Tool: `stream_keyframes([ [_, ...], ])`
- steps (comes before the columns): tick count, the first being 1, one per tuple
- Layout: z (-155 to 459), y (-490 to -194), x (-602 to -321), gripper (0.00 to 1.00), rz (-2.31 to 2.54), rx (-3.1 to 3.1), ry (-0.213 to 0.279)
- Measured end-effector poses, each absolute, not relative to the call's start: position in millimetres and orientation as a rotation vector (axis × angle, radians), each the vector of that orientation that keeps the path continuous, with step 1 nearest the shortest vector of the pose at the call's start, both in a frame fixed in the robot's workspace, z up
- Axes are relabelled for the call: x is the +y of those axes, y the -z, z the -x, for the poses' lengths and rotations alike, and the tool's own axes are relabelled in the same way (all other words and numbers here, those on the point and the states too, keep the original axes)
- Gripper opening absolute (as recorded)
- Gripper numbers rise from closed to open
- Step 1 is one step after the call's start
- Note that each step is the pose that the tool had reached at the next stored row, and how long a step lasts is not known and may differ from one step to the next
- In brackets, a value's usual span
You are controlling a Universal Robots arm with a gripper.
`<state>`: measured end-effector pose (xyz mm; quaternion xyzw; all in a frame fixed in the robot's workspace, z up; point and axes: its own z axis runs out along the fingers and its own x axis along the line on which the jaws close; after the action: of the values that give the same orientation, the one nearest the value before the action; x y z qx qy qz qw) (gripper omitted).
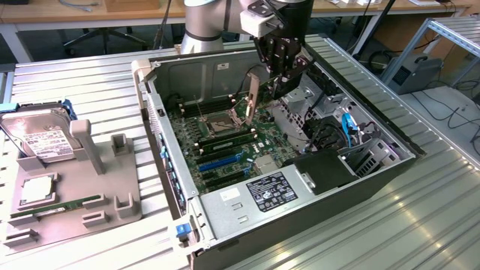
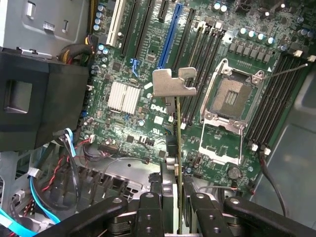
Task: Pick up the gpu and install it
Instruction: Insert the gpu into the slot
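While gripper [image 2: 178,198] clamps gpu [image 2: 173,83] over case [image 1: 375,187] | inside: motherboard [image 2: 140,129], power supply [image 1: 267,191]

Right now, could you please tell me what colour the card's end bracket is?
Pale silver-grey; the bracket shows best in the wrist view.

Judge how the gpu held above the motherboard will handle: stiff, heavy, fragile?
Probably stiff: the gpu stands straight on edge in the end effector. Likely light, being a thin board. Held near one end, it might pivot if bumped.
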<state>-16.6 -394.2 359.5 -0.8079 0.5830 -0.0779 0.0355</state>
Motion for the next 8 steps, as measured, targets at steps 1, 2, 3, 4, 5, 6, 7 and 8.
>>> stream_keyframes([
  [1,16.6,-359.4,-394.2,0.27,2.486,1.786,0.239],
  [2,16.6,-359.4,-394.2,0.27,2.49,1.78,0.239],
  [3,16.6,-359.4,-394.2,0.27,2.493,1.774,0.238],
  [4,16.6,-359.4,-394.2,0.27,2.497,1.769,0.238],
  [5,16.6,-359.4,-394.2,0.27,2.501,1.762,0.238],
  [6,16.6,-359.4,-394.2,0.27,2.505,1.756,0.238],
  [7,16.6,-359.4,-394.2,0.27,2.509,1.75,0.237],
  [8,16.6,-359.3,-394.2,0.27,2.513,1.744,0.237],
])
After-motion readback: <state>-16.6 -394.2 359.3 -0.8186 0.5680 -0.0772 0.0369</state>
